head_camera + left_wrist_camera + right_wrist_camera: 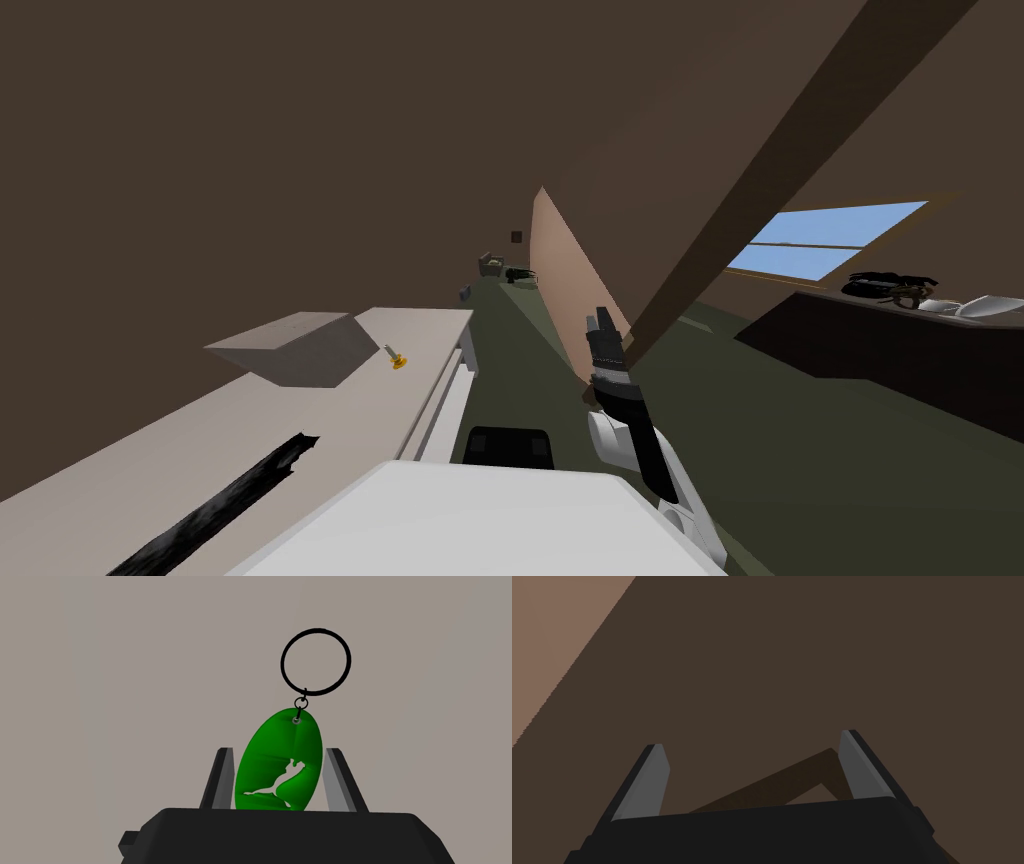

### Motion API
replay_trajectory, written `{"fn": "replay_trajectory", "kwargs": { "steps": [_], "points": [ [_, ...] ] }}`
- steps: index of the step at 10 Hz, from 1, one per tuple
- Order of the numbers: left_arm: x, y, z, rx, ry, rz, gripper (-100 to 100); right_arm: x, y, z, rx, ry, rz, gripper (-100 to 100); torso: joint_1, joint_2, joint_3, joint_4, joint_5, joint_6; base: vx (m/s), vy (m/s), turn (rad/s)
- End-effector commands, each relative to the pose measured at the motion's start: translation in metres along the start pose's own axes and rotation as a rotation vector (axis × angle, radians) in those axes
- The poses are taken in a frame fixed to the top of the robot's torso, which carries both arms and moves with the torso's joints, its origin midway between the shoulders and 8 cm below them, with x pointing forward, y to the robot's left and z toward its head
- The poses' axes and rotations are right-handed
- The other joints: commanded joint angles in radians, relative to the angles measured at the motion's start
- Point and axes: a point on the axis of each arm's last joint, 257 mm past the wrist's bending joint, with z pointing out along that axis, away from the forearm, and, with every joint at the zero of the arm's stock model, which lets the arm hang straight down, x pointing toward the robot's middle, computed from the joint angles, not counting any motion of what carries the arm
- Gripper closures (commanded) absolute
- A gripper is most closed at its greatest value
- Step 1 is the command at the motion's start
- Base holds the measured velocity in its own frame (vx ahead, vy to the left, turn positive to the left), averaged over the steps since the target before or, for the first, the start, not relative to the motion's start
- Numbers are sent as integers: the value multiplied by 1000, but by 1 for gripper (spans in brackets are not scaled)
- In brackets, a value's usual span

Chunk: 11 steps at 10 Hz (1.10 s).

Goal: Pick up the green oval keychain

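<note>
Between the left gripper's [279, 750] fingers sits the green oval keychain [280, 768], pinched by its edges against a flat grey-beige surface. It is probably light, stiff and slick, and its black ring [315, 662] is loose. The right gripper [752, 739] is spread wide.

The left gripper [280, 751] hides the lower end of the green oval keychain [277, 761]; a yellow item [398, 361] is too small to identify.

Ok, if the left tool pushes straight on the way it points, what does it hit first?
The green oval keychain is held in the left tool, so nothing lies ahead of it but a flat grey-beige surface. How far off that is cannot be told.
</note>
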Motion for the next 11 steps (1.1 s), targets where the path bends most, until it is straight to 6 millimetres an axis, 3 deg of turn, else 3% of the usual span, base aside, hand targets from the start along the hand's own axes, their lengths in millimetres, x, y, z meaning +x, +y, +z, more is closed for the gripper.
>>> {"fn": "replay_trajectory", "kwargs": {
  "steps": [1, 2, 10, 11],
  "points": [
    [0, 0, 0, 0, 0, 0, 0, 0, 0, 0, 0, 0, 0, 0, 0, 0, 0, 0, 0, 0, 0, 0, 0],
    [1, 7, -6, -1, 0, -9, 100, 0, 0, 0, 0, 0, 0, 0, 0, 0, 0, 0, 0, 0, 17, 8, -55],
    [3, 25, -22, -5, -1, -28, 100, 0, 0, 0, 0, 0, 0, 0, 0, -1, -1, 0, 0, 0, 15, 8, -26],
    [3, 25, -22, -4, -1, -28, 0, 0, 0, 0, 0, 0, 0, 0, 0, -1, 0, 0, 0, 0, 0, 0, 0]
  ]
}}
